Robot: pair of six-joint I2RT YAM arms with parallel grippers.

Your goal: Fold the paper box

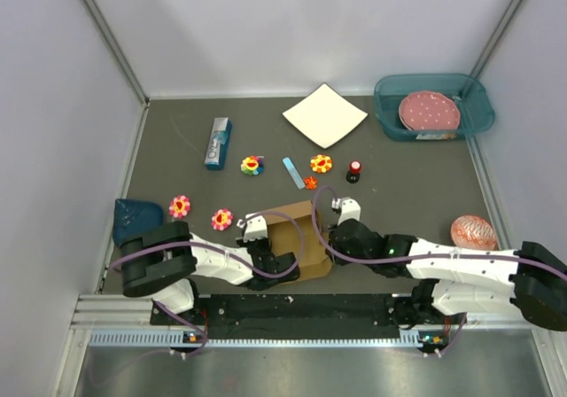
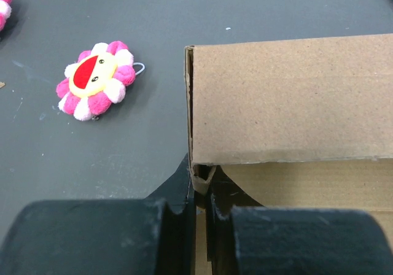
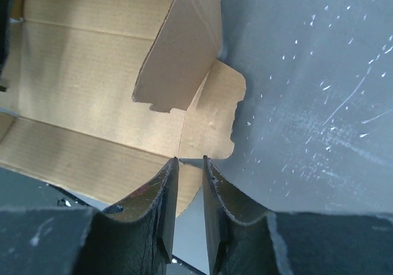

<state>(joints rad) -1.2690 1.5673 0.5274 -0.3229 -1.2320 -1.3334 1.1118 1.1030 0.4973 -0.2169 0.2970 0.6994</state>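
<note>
My left gripper (image 2: pixel 199 192) is clamped on the left wall of the paper box (image 1: pixel 297 237), which sits at the near table edge. My right gripper (image 3: pixel 189 164) stands slightly parted at the box's right flap, holding nothing. Far beyond the box to the right, a teal bin (image 1: pixel 386 113) holds a pink dotted disc (image 1: pixel 429 111). A pink flower toy (image 2: pixel 95 80) lies just left of the box.

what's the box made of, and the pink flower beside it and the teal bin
The paper box looks like corrugated cardboard, matte brown: faint fluting lines and raw cut edges. The flower toy seems plush fabric, with fuzzy puffed petals. The teal bin is probably plastic, smooth and slightly translucent.
</note>
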